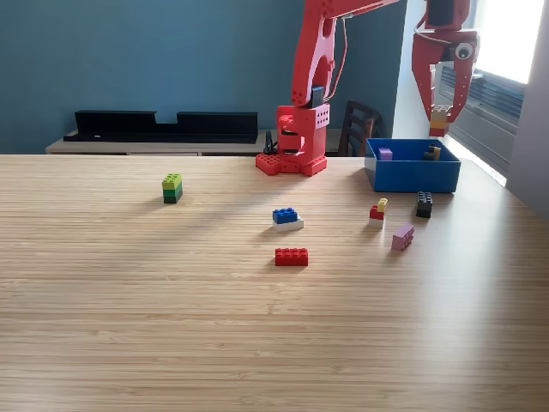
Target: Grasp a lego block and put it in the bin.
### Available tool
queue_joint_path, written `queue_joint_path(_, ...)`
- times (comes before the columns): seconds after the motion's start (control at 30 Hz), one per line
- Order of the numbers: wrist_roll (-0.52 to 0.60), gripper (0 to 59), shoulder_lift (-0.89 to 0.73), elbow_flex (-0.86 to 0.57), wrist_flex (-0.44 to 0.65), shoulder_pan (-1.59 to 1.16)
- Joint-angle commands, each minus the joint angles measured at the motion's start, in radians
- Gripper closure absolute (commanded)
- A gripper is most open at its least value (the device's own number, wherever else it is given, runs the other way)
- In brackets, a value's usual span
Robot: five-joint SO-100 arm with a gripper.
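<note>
Wood table (171, 326) is carrying scattered loose blocks while the red gripper (439, 120) is hanging pinched on a tan-orange block (439, 118), the blue bin (412, 176) sitting directly beneath it with two blocks inside.

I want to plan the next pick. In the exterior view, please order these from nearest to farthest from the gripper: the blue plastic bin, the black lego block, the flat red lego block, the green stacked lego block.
1. Blue plastic bin, directly below the gripper.
2. Black lego block, in front of the bin.
3. Flat red lego block, table centre.
4. Green stacked lego block, far on the view's left.
</note>
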Motion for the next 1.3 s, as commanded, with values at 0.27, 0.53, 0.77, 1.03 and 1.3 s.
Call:
queue_joint_path(0.27, -0.055, 58.6, 0.101, 0.106, 0.044, -0.227)
queue_joint_path(0.53, -0.094, 26.5, 0.101, 0.101, 0.044, -0.241)
queue_joint_path(0.77, -0.097, 35.2, 0.101, -0.023, 0.044, -0.198)
queue_joint_path(1.03, -0.005, 58.2, 0.101, -0.155, 0.043, 0.169)
queue_joint_path(1.3, 0.086, 58.4, 0.101, -0.117, 0.032, 0.71)
